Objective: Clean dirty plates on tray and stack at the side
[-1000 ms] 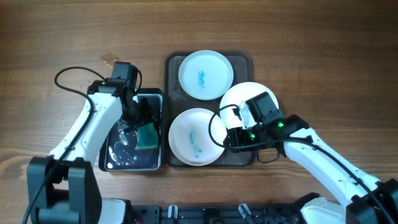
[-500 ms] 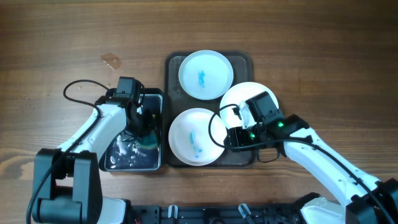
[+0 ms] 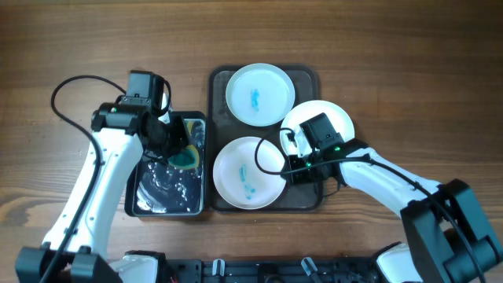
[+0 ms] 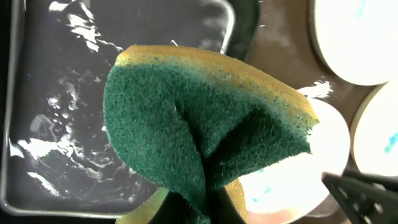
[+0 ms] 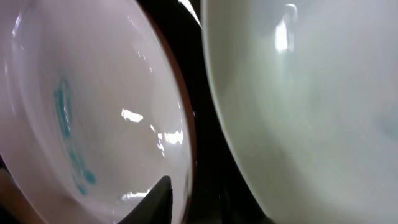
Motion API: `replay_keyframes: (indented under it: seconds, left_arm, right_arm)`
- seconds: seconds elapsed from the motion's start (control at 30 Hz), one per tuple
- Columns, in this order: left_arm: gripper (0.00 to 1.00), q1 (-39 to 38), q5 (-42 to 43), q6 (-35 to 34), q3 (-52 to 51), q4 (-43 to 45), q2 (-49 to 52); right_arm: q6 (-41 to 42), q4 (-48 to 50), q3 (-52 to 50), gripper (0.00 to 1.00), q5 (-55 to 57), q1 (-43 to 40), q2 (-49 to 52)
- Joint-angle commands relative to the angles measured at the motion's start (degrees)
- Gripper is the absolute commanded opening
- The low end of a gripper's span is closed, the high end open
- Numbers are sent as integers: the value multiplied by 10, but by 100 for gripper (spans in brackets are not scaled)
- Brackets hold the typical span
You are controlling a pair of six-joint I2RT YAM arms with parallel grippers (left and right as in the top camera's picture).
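Three white plates lie on the dark tray (image 3: pixel 310 77). The back plate (image 3: pixel 260 93) and the front plate (image 3: pixel 245 173) carry blue smears. The right plate (image 3: pixel 334 118) rests half over the tray's right edge. My left gripper (image 3: pixel 174 145) is shut on a green and yellow sponge (image 3: pixel 185 159), folded and lifted over the water basin (image 3: pixel 169 192). In the left wrist view the sponge (image 4: pixel 199 124) fills the middle. My right gripper (image 3: pixel 289 161) is closing around the front plate's right rim; one fingertip (image 5: pixel 155 199) lies inside that plate (image 5: pixel 93 106), beside the right plate (image 5: pixel 311 93).
The black basin of water stands left of the tray, its rim (image 4: pixel 15 124) close under the sponge. Bare wooden table (image 3: pixel 409 63) lies to the right of and behind the tray. A black cable (image 3: pixel 71 86) loops beside the left arm.
My left gripper closed on the sponge in the basin and lifted it out of the water. My right gripper's jaws narrowed onto the front plate's rim, and its wrist turned slightly.
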Motion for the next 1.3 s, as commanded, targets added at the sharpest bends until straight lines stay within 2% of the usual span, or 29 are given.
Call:
replay_keyframes:
  seconds: [0.0,0.1,0.27,0.33,0.47,0.67,0.83,0.9,1.0,1.1,1.2,1.27]
  left_arm:
    - [4,-3,27,7,8,1,-10]
    - [4,-23,44,2,8,13,-9]
    - [4,-78,50,-34,8,51,9]
    - [4,-113,51,-67,8,77,37]
    - [4,-167,76,-123,8,126,101]
    - [4,-244,93,-242,8,207,215]
    - [4,-276,135,-256,8,269,278]
    - [4,-278,102,-256,8,245,292]
    - [4,-266,-29,-256,8,177,294]
    - [4,-241,-118,-250,8,127,292]
    - [4,-217,-136,-205,9,117,292]
    - [4,-214,-136,-199,9,117,292]
  right_arm:
    - [35,34,-2,17,70,2,22]
    - [80,54,2,5,118,2,22]
    - [112,49,5,4,156,2,22]
    - [138,31,5,4,179,2,22]
    - [138,29,5,4,178,2,22]
    - [140,29,5,4,178,2,22]
    - [138,28,5,4,178,2,22]
    - [137,27,5,4,178,2,22]
    - [136,26,5,4,178,2,22]
    - [136,24,5,4,178,2,22]
    - [136,24,5,4,179,2,22]
    - [136,23,5,4,179,2,22]
